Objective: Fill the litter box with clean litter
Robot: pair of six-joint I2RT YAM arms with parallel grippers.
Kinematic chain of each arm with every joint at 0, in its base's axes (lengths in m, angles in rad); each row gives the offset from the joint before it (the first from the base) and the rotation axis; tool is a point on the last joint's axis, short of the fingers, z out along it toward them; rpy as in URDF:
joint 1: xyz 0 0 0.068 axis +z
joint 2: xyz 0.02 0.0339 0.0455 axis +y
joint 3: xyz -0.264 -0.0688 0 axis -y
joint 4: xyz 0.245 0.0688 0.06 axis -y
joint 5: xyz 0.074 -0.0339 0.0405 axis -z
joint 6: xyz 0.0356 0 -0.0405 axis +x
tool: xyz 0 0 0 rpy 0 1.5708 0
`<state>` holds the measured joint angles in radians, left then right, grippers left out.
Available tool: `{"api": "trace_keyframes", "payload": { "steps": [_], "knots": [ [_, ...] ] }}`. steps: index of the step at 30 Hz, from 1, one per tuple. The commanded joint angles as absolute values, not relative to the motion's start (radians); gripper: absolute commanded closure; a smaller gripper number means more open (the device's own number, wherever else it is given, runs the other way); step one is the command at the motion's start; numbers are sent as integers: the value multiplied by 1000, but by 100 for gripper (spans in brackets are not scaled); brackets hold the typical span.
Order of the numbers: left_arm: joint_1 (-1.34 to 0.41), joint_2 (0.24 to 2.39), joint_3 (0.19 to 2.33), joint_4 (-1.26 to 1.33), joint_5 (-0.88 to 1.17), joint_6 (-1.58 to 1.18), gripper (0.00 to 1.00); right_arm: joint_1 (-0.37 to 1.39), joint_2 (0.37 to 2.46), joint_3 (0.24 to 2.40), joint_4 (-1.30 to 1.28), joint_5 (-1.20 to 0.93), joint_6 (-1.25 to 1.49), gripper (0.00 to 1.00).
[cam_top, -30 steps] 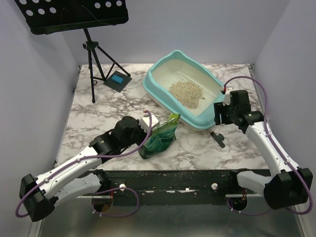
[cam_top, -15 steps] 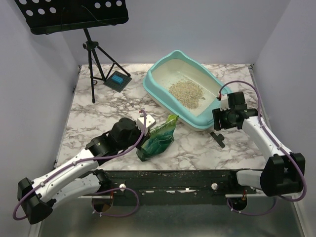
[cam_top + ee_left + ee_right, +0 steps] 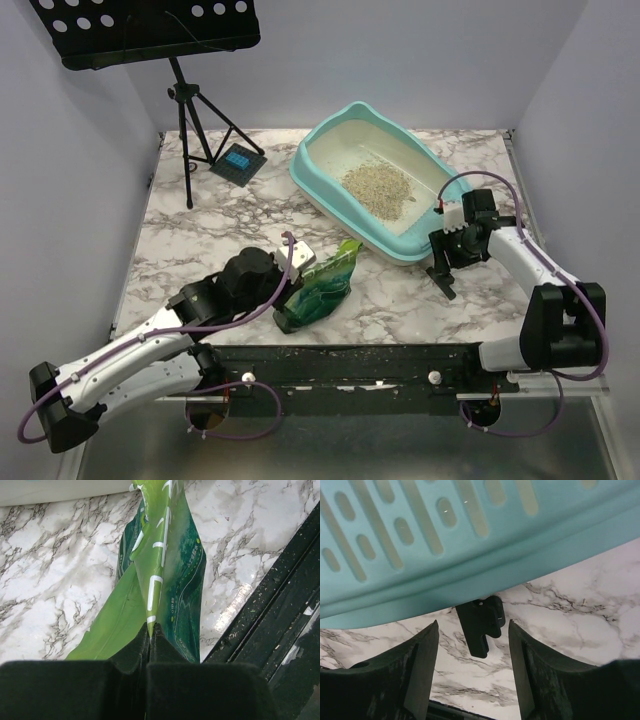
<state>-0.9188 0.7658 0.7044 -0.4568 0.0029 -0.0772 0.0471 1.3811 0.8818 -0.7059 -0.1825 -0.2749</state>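
The turquoise litter box [image 3: 318, 185] sits at the back centre-right of the marble table, with a pile of beige clean litter [image 3: 378, 186] inside. Its slotted rim fills the top of the right wrist view [image 3: 470, 555]. My left gripper [image 3: 297, 272] is shut on the edge of the green foil bag [image 3: 322, 285], which lies low on the table near the front rail; the left wrist view shows the bag [image 3: 165, 565] pinched between the pads. My right gripper [image 3: 442, 262] is open and empty, pointing down beside the box's near right corner, above a small black piece [image 3: 481, 623].
The small black piece [image 3: 441, 281] lies on the table just in front of the box. A black tripod stand [image 3: 195, 120] and a dark card [image 3: 238, 163] are at the back left. The black front rail [image 3: 380, 360] carries scattered granules.
My left gripper has drawn back slightly toward the front rail, pulling the green bag slightly nearer. My right gripper has moved down over the black piece.
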Motion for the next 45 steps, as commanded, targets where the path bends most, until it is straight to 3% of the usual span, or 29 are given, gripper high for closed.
{"api": "trace_keyframes", "payload": {
  "steps": [1, 21, 28, 32, 36, 45],
  "knots": [
    [-949, 726, 753, -296, -38, -81, 100, 29, 1413, 890, -741, -221, -325, 36],
    [-992, 727, 744, -302, -83, -64, 100, 20, 1514, 877, -719, -183, -354, 41],
    [-994, 724, 745, -305, -92, -63, 100, 21, 1560, 890, -730, -202, -368, 55],
    [-994, 724, 744, -304, -92, -61, 100, 21, 1548, 882, -723, -199, -362, 83],
    [-994, 723, 744, -307, -94, -60, 100, 21, 1540, 874, -718, -192, -362, 97],
    [-999, 721, 741, -305, -109, -54, 100, 21, 1468, 957, -784, -195, -347, 100]
  ]
}}
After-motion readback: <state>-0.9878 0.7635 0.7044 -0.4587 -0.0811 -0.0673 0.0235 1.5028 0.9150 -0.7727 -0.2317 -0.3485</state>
